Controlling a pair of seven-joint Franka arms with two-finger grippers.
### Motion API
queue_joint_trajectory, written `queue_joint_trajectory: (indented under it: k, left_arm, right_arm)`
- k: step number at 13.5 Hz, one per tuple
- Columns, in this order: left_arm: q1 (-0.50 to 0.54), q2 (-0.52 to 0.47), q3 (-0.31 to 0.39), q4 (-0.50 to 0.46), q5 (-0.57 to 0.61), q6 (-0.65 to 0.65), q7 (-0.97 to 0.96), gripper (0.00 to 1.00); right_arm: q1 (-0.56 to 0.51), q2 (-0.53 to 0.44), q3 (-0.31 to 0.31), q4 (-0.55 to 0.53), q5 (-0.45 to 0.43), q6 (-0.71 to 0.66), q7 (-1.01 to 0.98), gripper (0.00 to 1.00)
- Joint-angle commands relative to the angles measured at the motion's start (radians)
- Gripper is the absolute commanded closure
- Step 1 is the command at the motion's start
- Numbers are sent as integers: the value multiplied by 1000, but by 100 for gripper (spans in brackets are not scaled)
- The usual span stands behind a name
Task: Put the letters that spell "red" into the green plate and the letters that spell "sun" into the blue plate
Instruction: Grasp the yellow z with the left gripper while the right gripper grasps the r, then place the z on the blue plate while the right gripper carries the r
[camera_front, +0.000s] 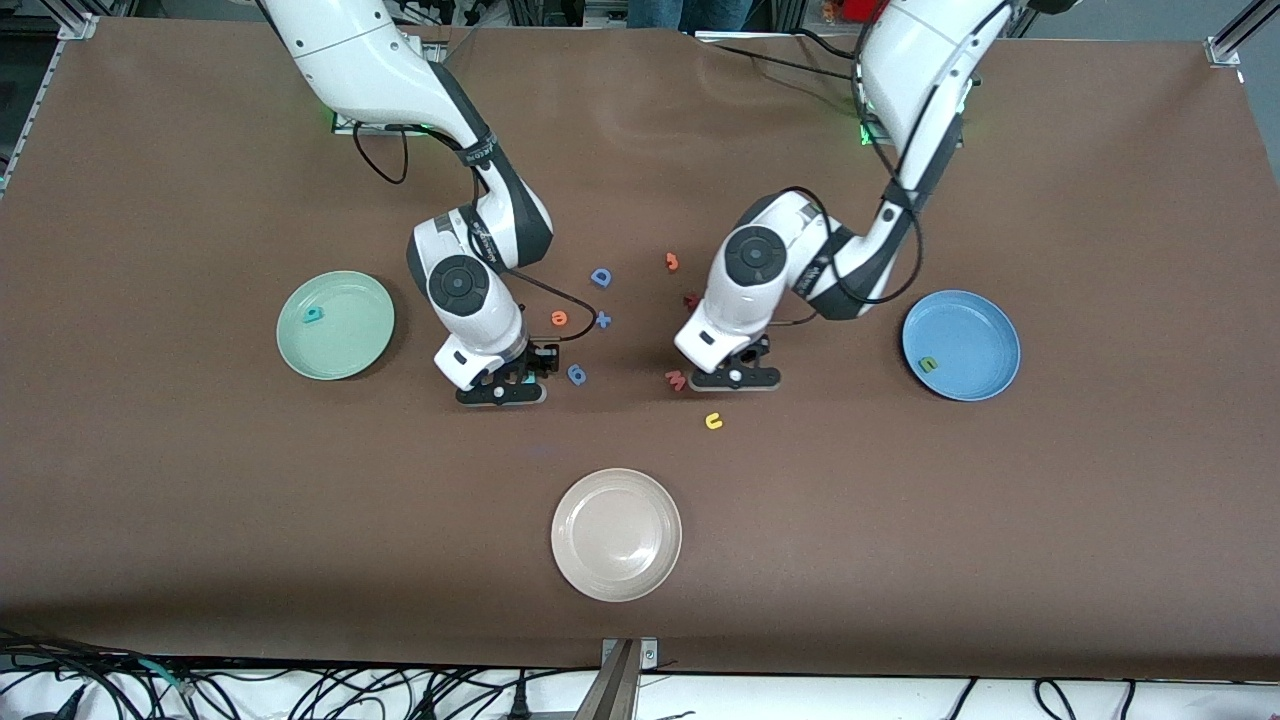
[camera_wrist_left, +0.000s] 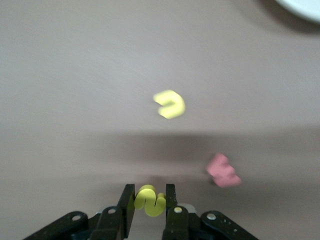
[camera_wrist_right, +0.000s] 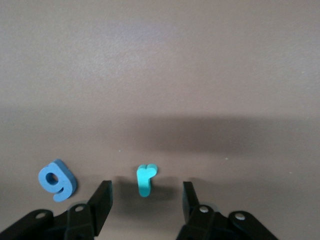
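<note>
My left gripper (camera_wrist_left: 150, 192) is shut on the yellow "s" (camera_wrist_left: 150, 201), low over the table (camera_front: 735, 378) beside the salmon "w" (camera_front: 676, 379). The yellow "u" (camera_front: 713, 421) lies nearer the front camera. My right gripper (camera_wrist_right: 146, 189) is open, its fingers standing apart on either side of the teal "r" (camera_wrist_right: 145, 179), close to the tabletop (camera_front: 503, 388). The orange "e" (camera_front: 559, 319) lies just farther from the camera than that gripper. The green plate (camera_front: 350, 340) holds the teal "d" (camera_front: 313, 316). The blue plate (camera_front: 975, 335) holds the green "n" (camera_front: 928, 365).
A blue "6"-like piece (camera_front: 576, 375) lies beside the right gripper. A blue "D" (camera_front: 600, 277), a small blue piece (camera_front: 603, 320), an orange letter (camera_front: 672, 262) and a dark red letter (camera_front: 690, 300) are scattered mid-table. A cream plate (camera_front: 616, 534) sits near the front edge.
</note>
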Motion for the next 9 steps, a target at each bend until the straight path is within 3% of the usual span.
queue_joint_trajectory:
  k: [1, 2, 3, 4, 7, 9]
  left_arm:
    - [88, -78, -6, -27, -8, -83, -9, 82]
    - [125, -98, -6, -44, -8, -100, -3, 82]
    - [170, -119, -6, -67, -8, -102, 46, 82]
    - [217, -142, -6, -97, -8, -102, 124, 81]
    - [337, -201, -6, -195, -6, -102, 329, 78]
    - [408, -196, -5, -202, 0, -102, 425, 78]
  right_arm:
    - [5, 29, -4, 28, -12, 28, -3, 35]
    - [5, 31, -4, 28, -14, 30, -3, 35]
    - [5, 32, -4, 28, -14, 30, -7, 51]
    - [5, 31, -4, 28, -14, 30, -7, 60]
    - [5, 31, -4, 28, -14, 30, -7, 60]
    - [4, 32, -4, 28, -14, 30, -10, 61]
